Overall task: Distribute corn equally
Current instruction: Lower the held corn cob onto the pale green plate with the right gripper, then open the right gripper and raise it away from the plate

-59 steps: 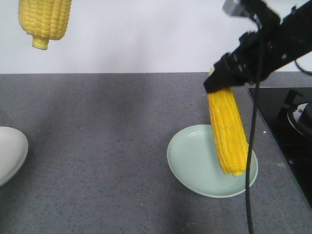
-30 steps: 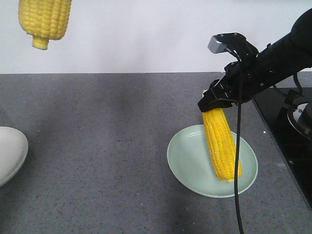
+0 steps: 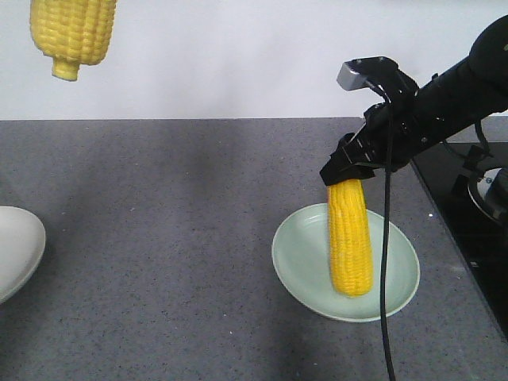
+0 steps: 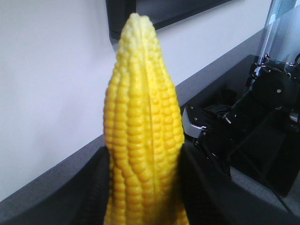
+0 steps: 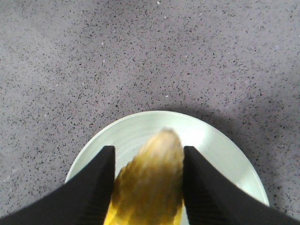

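Note:
Two corn cobs are held in the air. One corn cob (image 3: 350,238) hangs almost upright, tip down, over the pale green plate (image 3: 298,266). My right gripper (image 3: 348,168) is shut on its upper end. In the right wrist view that cob (image 5: 150,185) sits between the fingers of the right gripper (image 5: 147,157), above the plate (image 5: 213,140); whether the tip touches is unclear. The other cob (image 3: 73,33) hangs at the top left, stub end down. The left wrist view shows it (image 4: 143,131) clamped in my left gripper (image 4: 144,161).
A white plate (image 3: 17,248) lies at the left edge of the grey counter (image 3: 175,222). A black stovetop (image 3: 468,214) borders the green plate on the right. The right arm's cable (image 3: 386,262) hangs across the plate.
My right gripper came down and a little left. Its cob swung from tilted to nearly upright over the green plate. The left cob has not moved.

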Controlling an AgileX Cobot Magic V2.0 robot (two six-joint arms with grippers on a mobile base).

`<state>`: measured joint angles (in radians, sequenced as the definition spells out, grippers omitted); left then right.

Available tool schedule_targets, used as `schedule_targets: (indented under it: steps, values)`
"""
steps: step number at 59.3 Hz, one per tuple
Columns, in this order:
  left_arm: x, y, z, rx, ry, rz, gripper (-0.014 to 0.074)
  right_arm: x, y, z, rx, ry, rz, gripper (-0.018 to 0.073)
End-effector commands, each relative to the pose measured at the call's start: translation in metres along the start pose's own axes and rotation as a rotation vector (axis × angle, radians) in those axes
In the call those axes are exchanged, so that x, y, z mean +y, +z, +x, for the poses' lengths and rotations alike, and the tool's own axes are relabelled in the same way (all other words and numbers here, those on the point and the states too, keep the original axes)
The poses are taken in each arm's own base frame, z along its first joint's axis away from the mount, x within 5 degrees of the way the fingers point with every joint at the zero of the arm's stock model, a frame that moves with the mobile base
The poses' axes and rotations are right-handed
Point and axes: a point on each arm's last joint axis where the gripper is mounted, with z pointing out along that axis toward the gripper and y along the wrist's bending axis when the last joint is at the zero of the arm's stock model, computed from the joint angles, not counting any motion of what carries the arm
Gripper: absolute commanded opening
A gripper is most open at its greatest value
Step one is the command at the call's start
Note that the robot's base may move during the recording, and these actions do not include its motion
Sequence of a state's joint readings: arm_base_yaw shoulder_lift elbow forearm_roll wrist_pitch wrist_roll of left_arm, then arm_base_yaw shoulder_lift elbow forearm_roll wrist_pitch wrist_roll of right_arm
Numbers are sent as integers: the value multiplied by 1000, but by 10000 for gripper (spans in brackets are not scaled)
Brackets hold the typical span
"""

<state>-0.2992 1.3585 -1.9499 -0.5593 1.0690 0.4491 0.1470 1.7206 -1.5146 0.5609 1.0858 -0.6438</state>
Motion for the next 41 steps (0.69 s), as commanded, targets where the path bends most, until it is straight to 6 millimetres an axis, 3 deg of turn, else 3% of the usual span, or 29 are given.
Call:
schedule_targets:
  steps: [1,25,34,41]
  values:
    - [-7,-16,-14,-113,0,-7,-8,8,-21,-7,-65,-30,13,374]
    - [-7,-16,-14,-113,0,-7,-8,13,-30,-12,-121,-25,13,358]
    - [-7,-16,-14,-113,0,-7,-8,30,-54,-18,-236,-37,-11,249]
    - [-7,-16,-14,-113,0,-7,-8,54,-82,-18,-324,-117,-74,83]
